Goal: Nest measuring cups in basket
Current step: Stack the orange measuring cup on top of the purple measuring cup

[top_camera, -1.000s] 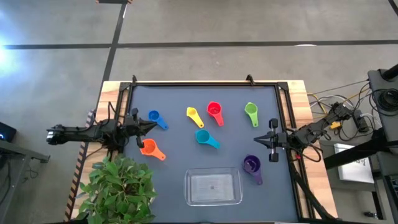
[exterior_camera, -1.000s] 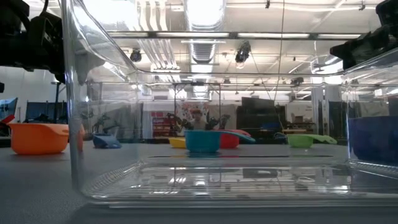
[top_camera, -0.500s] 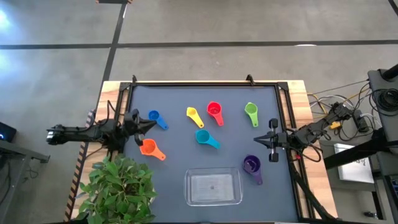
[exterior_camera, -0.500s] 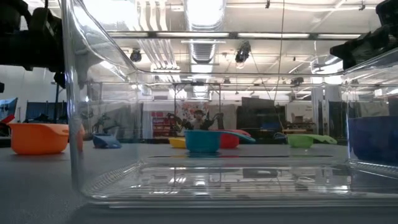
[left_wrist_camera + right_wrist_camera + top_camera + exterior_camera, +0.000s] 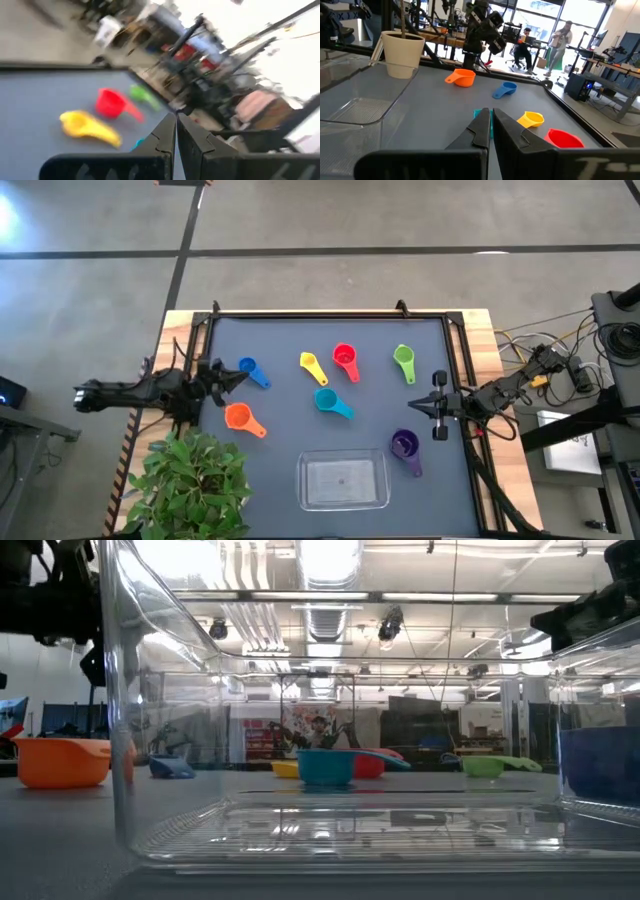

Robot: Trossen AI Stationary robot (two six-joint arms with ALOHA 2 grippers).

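- Left gripper (image 5: 236, 376) sits at the table's left edge, fingers pressed together on nothing, its tip between the blue cup (image 5: 250, 369) and the orange cup (image 5: 240, 418).
- Right gripper (image 5: 419, 407) waits at the right edge, jaws likewise closed and empty, with the purple cup (image 5: 404, 445) nearby on its basket side and the green cup (image 5: 404, 360) on the far side.
- The basket (image 5: 308, 494) lies at the front centre of the mat, clear and with no cup in it.
- Out on the mat, all apart from one another: the yellow cup (image 5: 311, 364), the red cup (image 5: 345, 360) and the teal cup (image 5: 329, 401) in the middle. All seven cups show here.
- By my read, this is the very start: nothing picked, nothing nested.
- Next move calls for the jaws to part first, then a drop onto a cup's rim or handle. The largest cup ought to go into the basket first so the others can stack inside it.
- Orange and blue are the left arm's easy reaches; purple suits the right.
- Those short flat handles lie low on the mat, so I'd expect a rim pinch to be the safer grab.
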